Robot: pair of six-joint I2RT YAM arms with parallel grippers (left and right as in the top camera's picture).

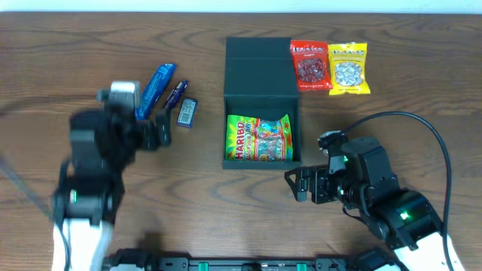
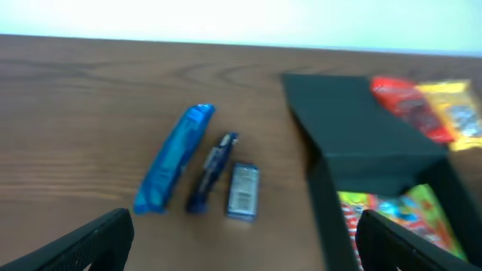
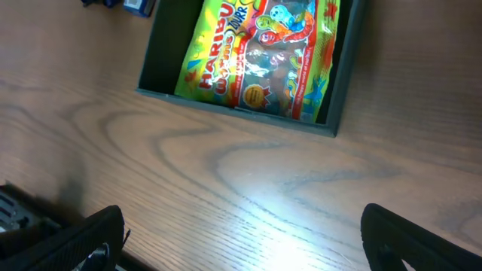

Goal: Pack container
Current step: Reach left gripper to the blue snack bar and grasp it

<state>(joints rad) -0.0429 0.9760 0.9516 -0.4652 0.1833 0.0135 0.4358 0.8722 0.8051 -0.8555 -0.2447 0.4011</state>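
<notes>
Container (image 1: 261,69) between blue snack bars (image 1: 154,84) and two candy bags (image 1: 310,66)

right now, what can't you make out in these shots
- Left wrist view: labels on the bars are blurred. The red bag and yellow bag are blurred too, and the yellow one is cut by the right edge.
- All views: anything under the Haribo bag in the container is hidden by the bag.
- Overhead: the left arm is smeared.
</notes>
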